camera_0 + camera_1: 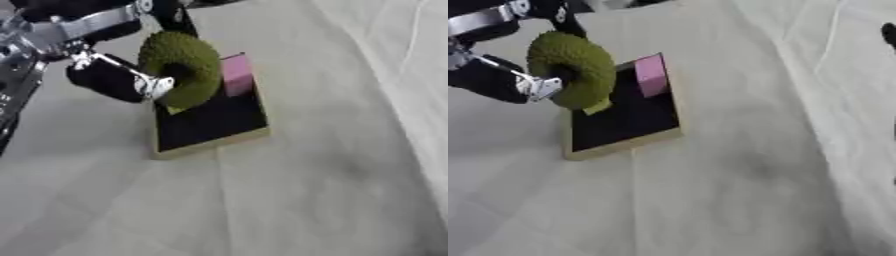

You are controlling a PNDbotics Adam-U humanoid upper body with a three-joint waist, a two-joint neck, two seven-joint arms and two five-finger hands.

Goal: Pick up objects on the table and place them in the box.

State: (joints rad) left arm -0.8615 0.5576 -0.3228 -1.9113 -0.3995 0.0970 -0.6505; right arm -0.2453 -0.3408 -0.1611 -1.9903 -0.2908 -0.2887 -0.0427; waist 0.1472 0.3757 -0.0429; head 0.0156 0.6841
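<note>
Left robot hand (114, 77) enters from the 10 o'clock corner of the view, its black-and-silver arm slanting down toward the centre. One dark finger (109, 80) passes into the hole of a green ring (181, 67), and another dark finger (175, 17) shows at the ring's upper rim, so the hand is grasping the ring. The ring stands tilted on edge over the 10 o'clock corner of the box (210, 122), a shallow tan-rimmed tray with a black floor. A pink block (236, 75) lies inside the box at its 12 o'clock edge, just beside the ring. The box rests on a pale cloth-covered surface (306, 200).
</note>
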